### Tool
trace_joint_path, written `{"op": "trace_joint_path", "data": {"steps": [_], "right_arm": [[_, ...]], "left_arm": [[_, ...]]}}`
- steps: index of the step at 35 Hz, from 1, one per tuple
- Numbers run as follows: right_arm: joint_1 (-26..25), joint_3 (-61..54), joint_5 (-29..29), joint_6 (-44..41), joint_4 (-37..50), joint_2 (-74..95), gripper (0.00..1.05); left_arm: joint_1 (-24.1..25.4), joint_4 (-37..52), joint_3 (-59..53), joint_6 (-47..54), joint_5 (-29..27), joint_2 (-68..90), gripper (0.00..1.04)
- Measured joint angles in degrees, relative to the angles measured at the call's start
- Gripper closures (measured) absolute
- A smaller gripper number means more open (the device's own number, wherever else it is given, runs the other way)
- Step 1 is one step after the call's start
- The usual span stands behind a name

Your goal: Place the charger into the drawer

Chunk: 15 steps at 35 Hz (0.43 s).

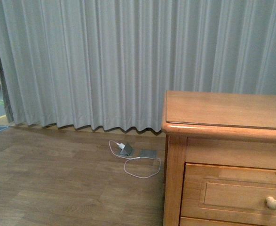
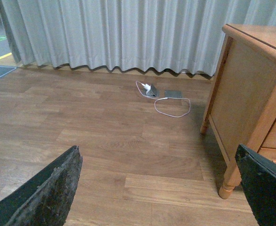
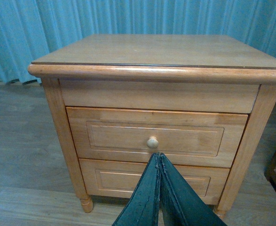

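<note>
One drawer [image 1: 236, 195] edge cut off

1. The honey-brown wooden dresser [image 2: 250, 89] stands on the brown plank floor [image 2: 81, 122].
2. A white plug with a thin white looping cable [image 2: 168, 102] lies on the floor near the dresser's side, just before the grey pleated curtain [image 2: 119, 33].
3. The left gripper [image 2: 159, 188] – two dark fingers [image 2: 48, 193] spread wide apart – holds nothing.

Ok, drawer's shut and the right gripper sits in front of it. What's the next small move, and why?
Probably open the right gripper and ease it forward onto the knob. The upper drawer is fully closed, the fingers are pressed together just below the knob, and no charger shows on the dresser top, so the drawer likely comes first.
</note>
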Motion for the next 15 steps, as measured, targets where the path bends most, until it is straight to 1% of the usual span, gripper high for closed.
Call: {"op": "trace_joint_path", "data": {"steps": [5,8,13,15], "right_arm": [[0.00,0.00,0.00,0.00,0.00,0.00,1.03],[0.00,0.00,0.00,-0.09,0.00,0.00,0.90],[0.00,0.00,0.00,-0.09,0.00,0.00,0.56],[0.00,0.00,0.00,-0.09,0.00,0.00,0.45]], "left_arm": [[0.00,0.00,0.00,0.00,0.00,0.00,0.06],[0.00,0.00,0.00,0.00,0.00,0.00,0.06],[0.00,0.00,0.00,0.00,0.00,0.00,0.06],[0.00,0.00,0.00,0.00,0.00,0.00,0.06]]}}
